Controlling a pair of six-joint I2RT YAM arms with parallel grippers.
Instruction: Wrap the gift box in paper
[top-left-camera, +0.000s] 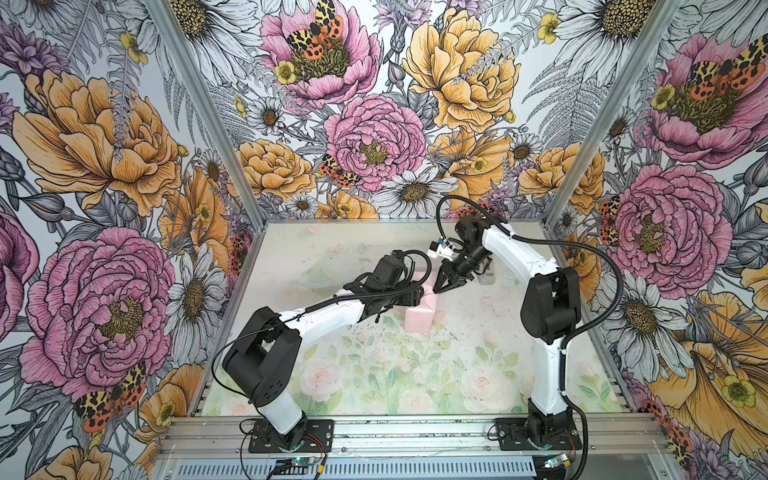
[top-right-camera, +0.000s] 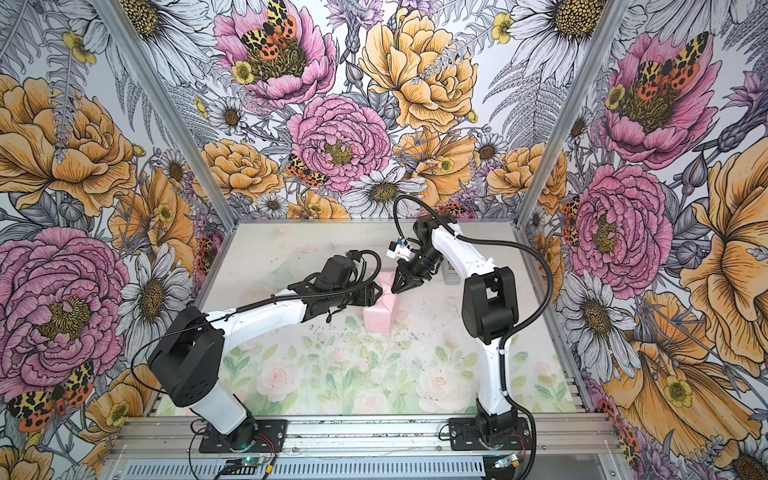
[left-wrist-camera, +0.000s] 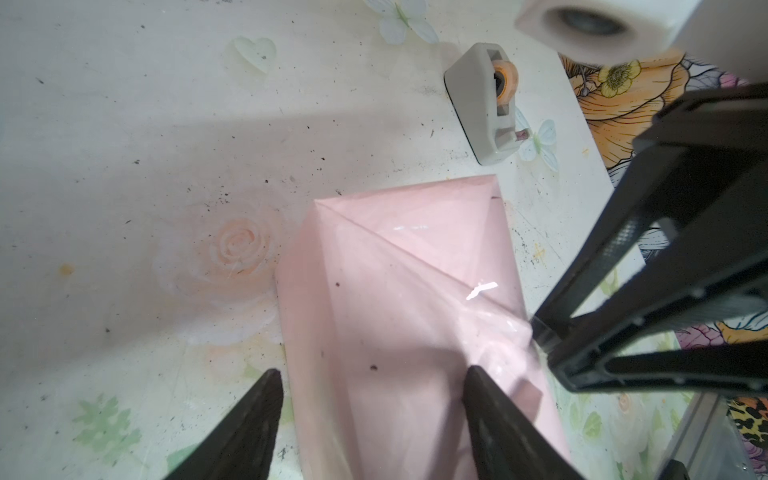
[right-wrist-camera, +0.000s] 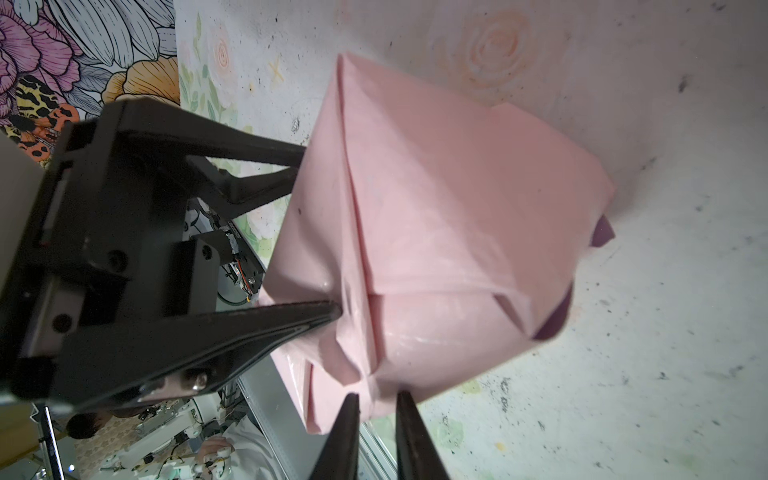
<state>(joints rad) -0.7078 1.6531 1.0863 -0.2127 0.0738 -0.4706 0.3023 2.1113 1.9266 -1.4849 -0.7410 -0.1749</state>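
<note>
The gift box is hidden inside the paper (top-left-camera: 419, 318) (top-right-camera: 378, 318), which is folded round it into a pale pink parcel (right-wrist-camera: 436, 187) near the table's middle. Small lilac corners (right-wrist-camera: 602, 232) peek out at its far side. My left gripper (top-left-camera: 417, 293) (left-wrist-camera: 372, 380) is open, and its fingers (right-wrist-camera: 257, 158) press their tips against one end of the parcel. My right gripper (top-left-camera: 436, 291) (right-wrist-camera: 376, 399) hangs tilted over the parcel's back end. Its jaws stand a narrow gap apart, with the edge of a folded flap just at their tips.
A grey tape dispenser (left-wrist-camera: 478, 108) (top-right-camera: 449, 274) stands behind the parcel, close by the right arm. A clear plastic piece (top-left-camera: 320, 274) lies at the back left. The table has a pale floral print (top-left-camera: 374, 374), with metal frame rails along its sides and front.
</note>
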